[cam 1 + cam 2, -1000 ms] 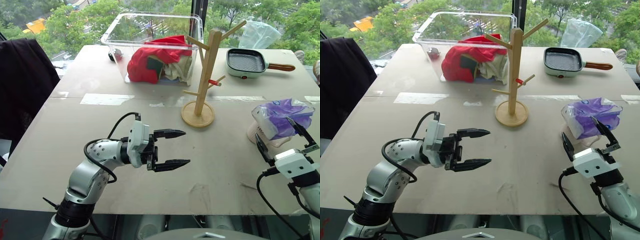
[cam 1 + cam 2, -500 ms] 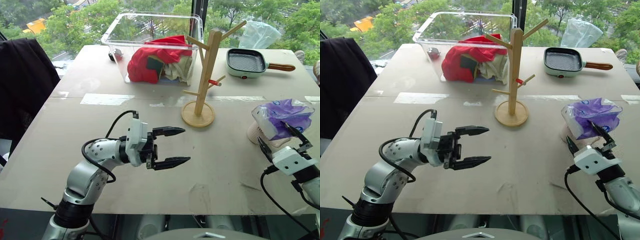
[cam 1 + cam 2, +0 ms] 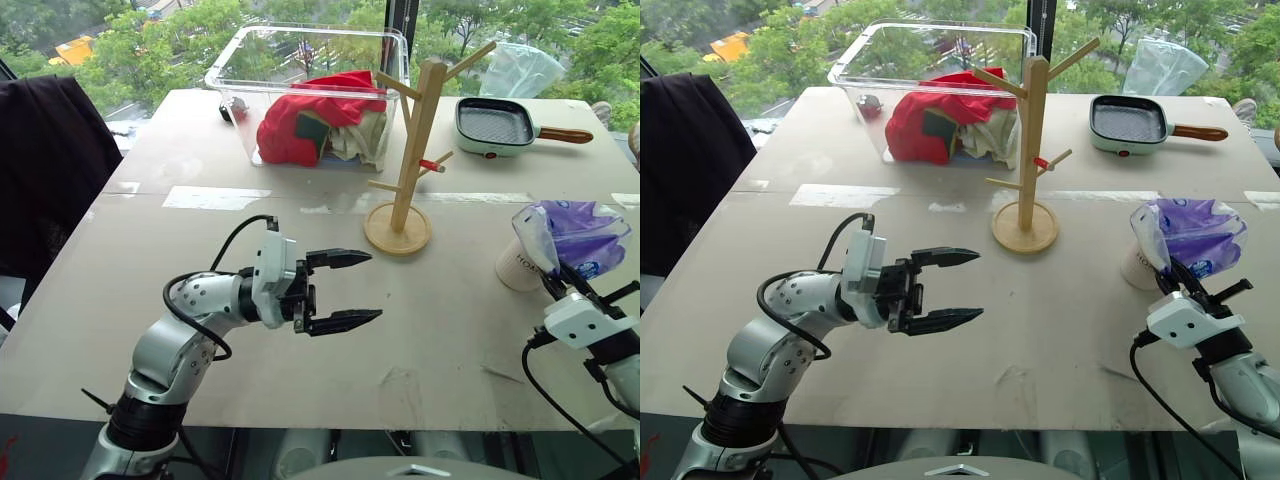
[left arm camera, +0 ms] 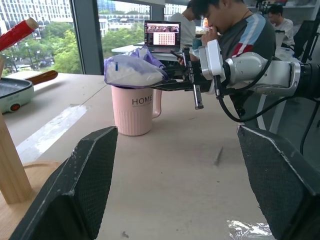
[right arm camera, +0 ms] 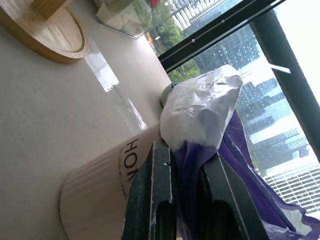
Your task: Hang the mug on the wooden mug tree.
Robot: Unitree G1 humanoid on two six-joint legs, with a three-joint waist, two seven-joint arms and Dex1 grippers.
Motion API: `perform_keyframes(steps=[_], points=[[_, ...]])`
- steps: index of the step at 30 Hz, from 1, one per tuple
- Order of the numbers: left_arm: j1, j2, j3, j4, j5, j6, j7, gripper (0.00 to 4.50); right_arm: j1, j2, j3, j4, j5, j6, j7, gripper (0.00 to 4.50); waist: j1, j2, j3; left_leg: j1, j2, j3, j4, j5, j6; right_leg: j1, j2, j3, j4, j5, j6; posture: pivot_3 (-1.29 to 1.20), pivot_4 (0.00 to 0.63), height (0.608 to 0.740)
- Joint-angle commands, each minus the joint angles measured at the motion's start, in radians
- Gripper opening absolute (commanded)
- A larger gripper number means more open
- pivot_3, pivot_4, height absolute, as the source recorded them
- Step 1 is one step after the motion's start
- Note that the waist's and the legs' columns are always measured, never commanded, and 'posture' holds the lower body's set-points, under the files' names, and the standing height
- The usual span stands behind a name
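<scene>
The mug [image 3: 514, 268], pale with dark "HOME" lettering [image 5: 131, 151], stands on the table at the right. A crumpled purple and white plastic bag [image 3: 577, 233] bulges from its top. My right gripper [image 3: 562, 286] is shut on the bag's lower edge right beside the mug, and the bag is pinched between its fingers [image 5: 156, 180]. The wooden mug tree [image 3: 413, 150] stands upright at the table's middle back, with a red-tipped peg [image 3: 428, 165]. My left gripper [image 3: 372, 287] hovers open over the table's middle, pointing right toward the mug [image 4: 134, 111], with nothing in it.
At the back stands a clear plastic bin [image 3: 246, 62] with red cloth inside. A green pan [image 3: 492, 124] with a wooden handle and a clear bag [image 3: 518, 68] lie at the back right. A dark jacket [image 3: 45, 170] hangs at the left. People [image 4: 235, 30] sit beyond the table.
My right gripper has shut on the plastic bag and edged right. The bag has shifted right with it, baring more of the mug. The left arm has stayed put.
</scene>
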Motion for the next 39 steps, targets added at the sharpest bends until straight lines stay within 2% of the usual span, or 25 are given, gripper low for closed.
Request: perform_keyframes(steps=[1,4,8,15,16,17,18,19,20,21,24,25,29,35,39], points=[[-0.016,0.012,-0.011,-0.042,-0.023,0.012,-0.024,3.92,0.058,-0.005,-0.167,-0.025,0.011,-0.039,-0.063,0.04,0.001,0.0,0.0,0.0,0.0,0.0,0.0,0.0,0.0,0.0,0.0,0.0,0.0,0.0,0.0,0.0,0.15,0.74],[-0.039,0.015,-0.026,-0.041,-0.023,0.022,-0.038,3.92,0.118,-0.019,-0.285,0.014,0.05,-0.046,-0.069,0.04,0.003,0.0,0.0,-0.001,0.0,0.0,0.0,0.0,0.0,0.0,0.0,0.0,0.0,0.0,0.0,0.0,0.15,0.74],[-0.076,0.012,-0.064,-0.041,-0.014,0.033,-0.057,3.92,0.173,-0.034,-0.35,0.095,0.091,-0.03,-0.041,0.04,-0.004,-0.001,0.0,0.001,0.0,0.001,0.0,0.0,0.0,0.001,0.0,0.001,-0.001,-0.001,0.001,0.0,0.15,0.74],[-0.115,0.009,-0.096,-0.053,-0.016,0.059,-0.053,3.92,0.209,-0.037,-0.408,0.181,0.062,0.069,-0.067,0.04,-0.01,0.0,0.0,0.001,0.0,0.001,0.0,0.0,0.0,0.001,0.001,0.001,0.0,-0.001,0.002,0.0,0.15,0.74],[-0.118,0.008,-0.098,-0.057,-0.018,0.064,-0.049,3.92,0.21,-0.034,-0.409,0.179,0.067,0.082,-0.065,0.78,-0.011,0.0,0.0,0.001,0.0,0.001,0.0,0.0,0.0,0.001,0.001,0.001,0.0,-0.002,0.002,0.0,0.15,0.74],[-0.122,0.008,-0.099,-0.06,-0.02,0.07,-0.045,3.92,0.214,-0.028,-0.408,0.174,0.083,0.097,-0.057,1.16,-0.011,0.0,0.0,0.001,0.0,0.001,0.0,0.0,0.0,0.001,0.001,0.002,0.0,-0.002,0.002,0.0,0.15,0.74],[-0.125,0.008,-0.1,-0.063,-0.02,0.076,-0.041,3.92,0.218,-0.022,-0.406,0.167,0.104,0.105,-0.046,1.76,-0.011,0.0,0.0,0.001,0.0,0.001,0.0,0.0,0.0,0.001,0.001,0.002,0.0,-0.002,0.003,0.0,0.15,0.74],[-0.127,0.008,-0.101,-0.057,-0.009,0.075,-0.037,3.92,0.223,-0.016,-0.404,0.158,0.119,0.11,-0.039,1.76,-0.012,0.0,0.0,0.001,0.0,0.001,0.0,0.0,0.0,0.001,0.001,0.002,0.0,-0.002,0.003,0.0,0.15,0.74],[-0.13,0.007,-0.102,-0.05,-0.001,0.073,-0.034,3.92,0.229,-0.01,-0.402,0.15,0.13,0.113,-0.035,2.37,-0.012,0.0,0.0,0.001,0.0,0.0,0.0,0.0,0.0,0.001,0.001,0.002,0.0,-0.002,0.002,0.0,0.15,0.74],[-0.132,0.008,-0.102,-0.044,0.004,0.072,-0.032,3.92,0.231,-0.007,-0.4,0.144,0.135,0.116,-0.033,2.61,-0.012,0.0,0.0,0.001,0.0,0.0,0.0,0.0,0.0,0.001,0.001,0.001,0.0,-0.002,0.002,0.0,0.15,0.74],[-0.133,0.014,-0.102,-0.031,0.011,0.069,-0.041,3.92,0.244,0.014,-0.399,0.12,0.123,0.14,-0.05,4.15,-0.012,0.0,0.0,0.001,0.0,0.0,0.0,0.0,0.0,0.001,0.0,0.001,0.0,-0.002,0.003,0.0,0.15,0.74],[-0.131,0.014,-0.102,-0.03,0.012,0.068,-0.042,3.92,0.248,0.023,-0.398,0.11,0.119,0.145,-0.056,4.45,-0.012,0.0,0.0,0.001,0.0,0.0,0.0,0.0,0.0,0.001,0.0,0.001,0.0,-0.002,0.003,0.0,0.15,0.74],[-0.119,0.018,-0.1,-0.033,0.016,0.065,-0.043,3.92,0.253,0.065,-0.371,0.041,0.148,0.14,-0.05,4.45,-0.011,0.0,0.0,0.001,0.0,0.0,0.0,0.0,0.0,0.001,0.0,0.001,0.0,-0.002,0.003,0.0,0.15,0.74],[-0.098,0.036,-0.085,-0.024,0.026,0.052,-0.058,3.92,0.351,0.129,-0.269,-0.031,0.31,0.119,0.093,4.45,-0.013,0.0,0.0,0.001,0.001,-0.001,0.0,0.0,0.0,0.001,0.001,0.001,0.0,-0.002,0.003,0.0,0.15,0.74],[-0.094,0.039,-0.085,-0.022,0.036,0.047,-0.059,3.92,0.367,0.142,-0.248,-0.063,0.352,0.113,0.112,4.45,-0.013,0.0,0.0,0.0,0.001,0.0,0.0,0.0,0.0,0.001,-0.001,0.001,0.0,-0.002,0.004,0.0,0.15,0.74]])
